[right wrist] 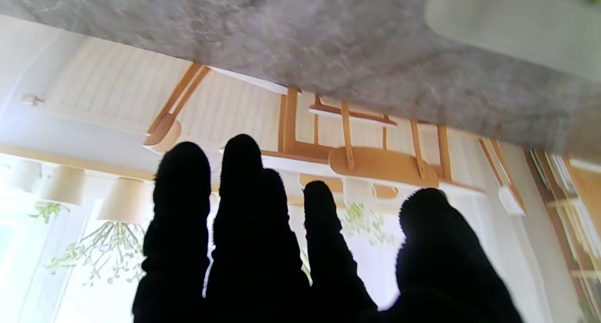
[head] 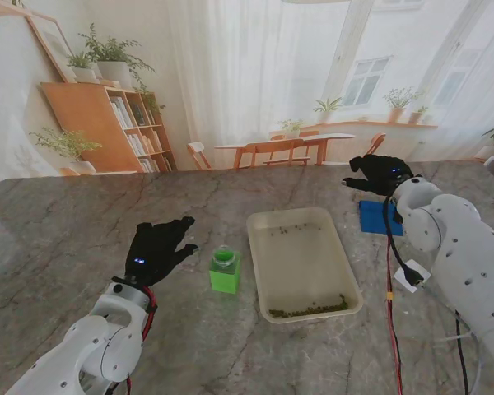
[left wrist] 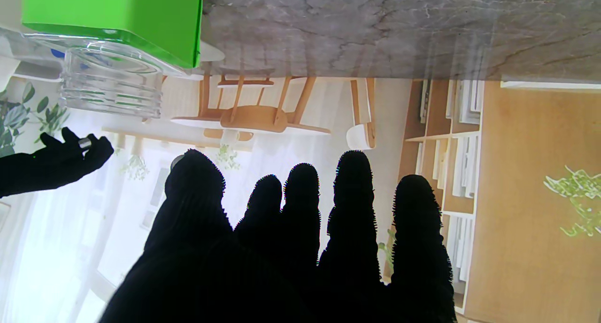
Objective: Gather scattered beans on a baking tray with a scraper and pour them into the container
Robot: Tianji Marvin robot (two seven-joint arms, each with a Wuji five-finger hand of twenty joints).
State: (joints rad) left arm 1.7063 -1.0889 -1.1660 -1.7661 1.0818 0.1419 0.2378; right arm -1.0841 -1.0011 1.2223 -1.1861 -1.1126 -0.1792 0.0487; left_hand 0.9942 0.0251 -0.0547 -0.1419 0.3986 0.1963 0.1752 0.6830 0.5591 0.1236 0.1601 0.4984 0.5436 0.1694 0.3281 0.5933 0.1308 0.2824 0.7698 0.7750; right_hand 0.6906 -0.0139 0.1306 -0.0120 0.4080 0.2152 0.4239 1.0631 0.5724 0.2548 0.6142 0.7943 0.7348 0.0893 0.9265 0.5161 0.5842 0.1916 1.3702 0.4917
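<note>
Marble desk carries a shallow baking tray, light and stiff, best gripped at its rim; beans heaped along its near edge. Green-sleeved clear container sits just left. Left hand and right hand hover with fingers spread, holding nothing; blue scraper lies near the right hand

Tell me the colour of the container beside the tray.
Bright green container, clearest in the stand view.
</note>
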